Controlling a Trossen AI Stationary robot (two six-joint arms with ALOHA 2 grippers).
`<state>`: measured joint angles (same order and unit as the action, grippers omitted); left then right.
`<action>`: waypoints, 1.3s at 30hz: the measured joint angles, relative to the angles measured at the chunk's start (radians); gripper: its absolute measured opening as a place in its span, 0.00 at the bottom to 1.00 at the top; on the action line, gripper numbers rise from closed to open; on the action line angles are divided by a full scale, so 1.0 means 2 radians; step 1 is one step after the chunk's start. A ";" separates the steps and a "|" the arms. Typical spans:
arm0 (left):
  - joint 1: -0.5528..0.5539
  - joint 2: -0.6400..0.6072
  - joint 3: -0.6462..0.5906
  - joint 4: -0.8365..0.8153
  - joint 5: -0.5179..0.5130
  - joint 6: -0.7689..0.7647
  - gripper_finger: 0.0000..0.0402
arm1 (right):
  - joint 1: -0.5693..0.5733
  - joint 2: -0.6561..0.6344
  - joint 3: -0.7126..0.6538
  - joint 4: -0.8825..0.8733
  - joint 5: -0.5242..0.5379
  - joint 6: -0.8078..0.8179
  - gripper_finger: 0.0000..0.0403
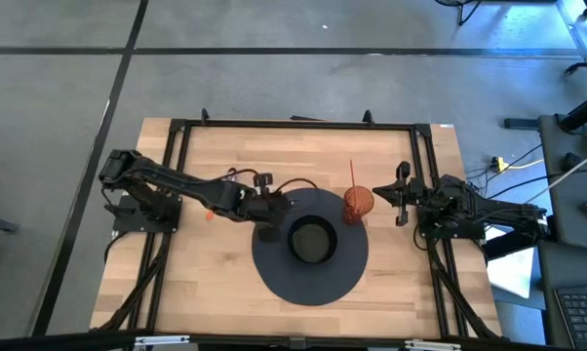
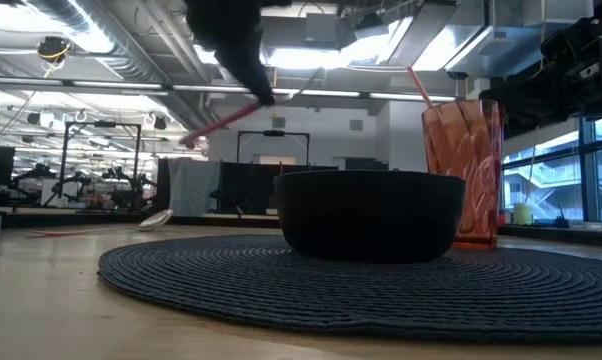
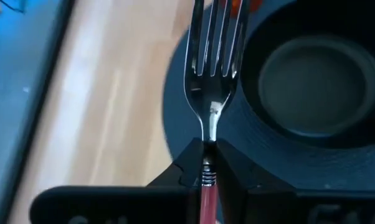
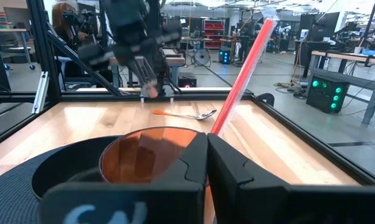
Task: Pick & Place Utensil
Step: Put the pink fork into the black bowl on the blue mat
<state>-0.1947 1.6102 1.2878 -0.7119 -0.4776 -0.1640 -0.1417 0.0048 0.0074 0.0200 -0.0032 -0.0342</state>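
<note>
A metal fork [image 3: 213, 68] with a red handle [image 2: 219, 124] is in my left gripper [image 3: 207, 152], which is shut on it. It hangs over the left edge of a dark round woven mat [image 1: 274, 278], beside the black bowl [image 1: 311, 241]. An orange tumbler [image 1: 359, 203] with a red straw [image 4: 243, 74] stands on the mat's right rim. My right gripper [image 4: 206, 152] is shut, level, just to the right of the tumbler. A spoon [image 4: 190, 115] with an orange handle lies flat on the wood. My left gripper pinches the fork between its two fingers at the neck [image 3: 208, 138], where the metal meets the red handle. The tines point out ahead of the fingers and the handle runs back between them. The fork is lifted clear, its handle slanting down in the low view.
The bowl [image 2: 371, 212] sits in the mat's middle [image 2: 331, 290]. A black frame [image 1: 293, 125] runs around the wooden tabletop [image 1: 206, 283]. Bare wood lies left of the mat and along the far side.
</note>
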 joint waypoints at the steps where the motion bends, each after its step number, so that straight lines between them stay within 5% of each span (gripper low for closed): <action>1: -0.004 0.008 0.019 -0.015 -0.008 0.006 0.05 | 0.000 0.000 0.000 0.000 0.000 0.000 0.03; 21: -0.029 0.390 0.450 -0.306 -0.062 0.211 0.05 | 0.000 0.001 0.000 0.000 0.001 -0.002 0.03; 28: -0.041 0.424 0.496 -0.320 -0.082 0.278 0.05 | 0.000 0.001 0.000 0.000 0.000 -0.006 0.03; 39: -0.042 0.424 0.496 -0.316 -0.081 0.282 0.05 | 0.000 0.001 0.000 0.000 0.000 -0.008 0.03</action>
<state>-0.2793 2.4580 2.2803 -1.3434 -0.6399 0.4008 -0.1418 0.0071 0.0074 0.0197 -0.0032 -0.0498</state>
